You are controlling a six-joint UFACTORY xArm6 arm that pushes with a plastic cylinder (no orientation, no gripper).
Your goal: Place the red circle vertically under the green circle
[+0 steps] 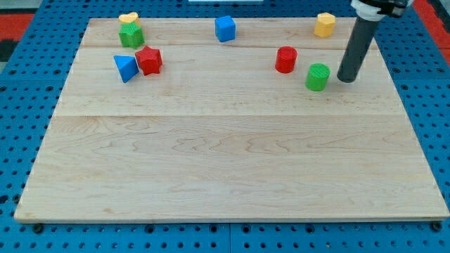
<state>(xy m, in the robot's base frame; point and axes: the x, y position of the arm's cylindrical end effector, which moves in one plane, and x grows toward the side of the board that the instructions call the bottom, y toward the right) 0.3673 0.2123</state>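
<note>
Camera view: no pincer fitted, so no grip state; my tip (346, 79) sits just right of green circle (318, 76), so route above red circle (286, 60) and push down-right along the worktop (225, 169).

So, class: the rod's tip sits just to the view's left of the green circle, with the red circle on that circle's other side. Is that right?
Not quite. In the camera view my tip sits just to the view's right of the green circle, not its left. The red circle is indeed on the green circle's other side, up and to the view's left.
</note>
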